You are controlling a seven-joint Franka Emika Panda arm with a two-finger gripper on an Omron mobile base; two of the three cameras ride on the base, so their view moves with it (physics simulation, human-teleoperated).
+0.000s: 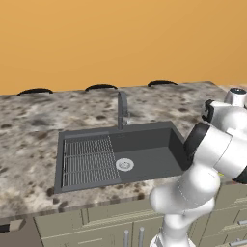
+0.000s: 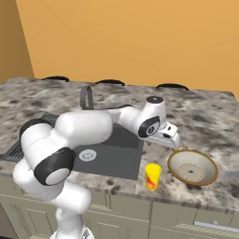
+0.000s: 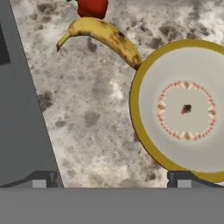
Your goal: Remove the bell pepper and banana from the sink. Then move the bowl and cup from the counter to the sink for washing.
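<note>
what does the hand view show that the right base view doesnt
The hand view alone gives the banana and the bell pepper, both lying on the counter beyond the bowl's rim, outside the sink. The right base view alone gives the cup, the faucet, the drain and the arm reaching over. Both show the bowl on the speckled counter and an edge of the sink.

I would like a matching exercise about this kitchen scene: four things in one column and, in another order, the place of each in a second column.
Things:
1. banana
2. cup
3. drain
4. bowl

Places:
A. on the floor of the sink
B. on the counter, near its front edge beside the sink
C. on the counter, under the gripper
D. on the counter, beside the bell pepper

Pairs: 1-D, 2-B, 3-A, 4-C
</note>
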